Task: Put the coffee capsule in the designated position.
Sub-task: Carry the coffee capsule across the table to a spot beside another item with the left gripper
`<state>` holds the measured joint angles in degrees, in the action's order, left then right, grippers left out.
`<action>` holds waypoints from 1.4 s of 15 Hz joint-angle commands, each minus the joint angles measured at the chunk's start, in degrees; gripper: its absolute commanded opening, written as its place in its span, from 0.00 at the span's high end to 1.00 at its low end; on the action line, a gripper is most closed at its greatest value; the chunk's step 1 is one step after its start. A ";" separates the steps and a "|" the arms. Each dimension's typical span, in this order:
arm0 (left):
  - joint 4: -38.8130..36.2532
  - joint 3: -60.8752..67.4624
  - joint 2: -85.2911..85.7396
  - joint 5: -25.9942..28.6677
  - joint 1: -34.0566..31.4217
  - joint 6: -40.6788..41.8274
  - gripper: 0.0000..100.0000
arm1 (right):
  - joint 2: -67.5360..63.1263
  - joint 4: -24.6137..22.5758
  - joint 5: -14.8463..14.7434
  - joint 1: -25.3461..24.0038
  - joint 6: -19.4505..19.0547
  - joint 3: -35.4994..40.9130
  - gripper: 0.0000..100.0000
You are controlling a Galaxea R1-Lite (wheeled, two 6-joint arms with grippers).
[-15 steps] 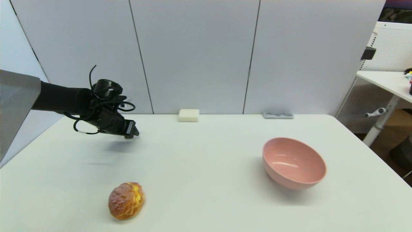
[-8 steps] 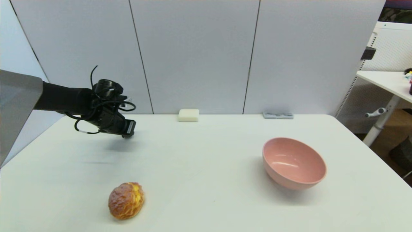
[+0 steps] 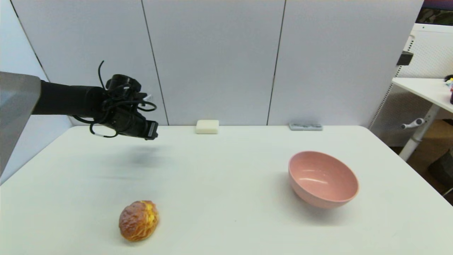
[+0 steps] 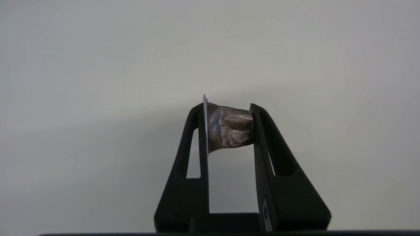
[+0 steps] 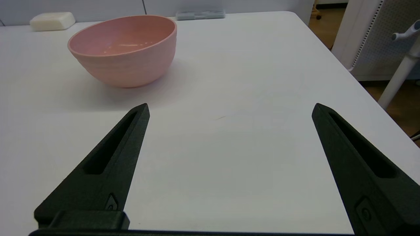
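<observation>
Two grippers show here, and only one carries anything. The left gripper (image 4: 228, 108) hangs in the air above the white table (image 3: 219, 184), on the far left side, well apart from the pink bowl (image 3: 322, 179) and far behind the bread roll (image 3: 138, 220). Its jaws are narrowed around the coffee capsule (image 4: 229, 128), which lies sideways between the fingers (image 4: 197, 137), the wide rim pressed flat against one finger and the small end against the other. The capsule is dark brown with a crinkled, shiny wall and a thin pale rim. In the head view the gripper's tip (image 3: 151, 130) points toward the bowl's side of the table, and a soft shadow lies on the tabletop below it; the capsule itself cannot be made out from there. The bowl stands upright on the right half of the table with nothing visible inside it. The roll lies on the near side of the table, well to the left of the bowl. A pale block (image 3: 207, 126) and a flat grey thing (image 3: 305, 126) sit at the table's back edge against the wall panels, behind and to the left of the bowl. The right gripper (image 5: 229, 109) hovers low over the table on the near side of the bowl, jaws spread wide and holding nothing.
</observation>
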<state>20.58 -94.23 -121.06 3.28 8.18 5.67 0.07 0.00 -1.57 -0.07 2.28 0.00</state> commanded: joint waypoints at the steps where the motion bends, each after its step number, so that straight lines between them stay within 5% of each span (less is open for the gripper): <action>1: 0.16 -1.83 2.94 1.29 9.66 -2.33 1.00 | -0.07 -0.09 -0.01 -0.01 0.01 0.00 0.00; 9: 1.04 0.54 5.84 1.29 29.17 -3.74 1.00 | -0.07 0.00 -0.01 -0.01 0.01 0.00 0.00; 21: 0.25 0.01 -0.40 1.12 44.03 -3.74 1.00 | -0.07 0.00 -0.01 -0.01 0.01 0.00 0.00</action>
<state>20.81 -93.57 -118.97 4.44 50.58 1.89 0.07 0.00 -1.57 -0.07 2.26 0.00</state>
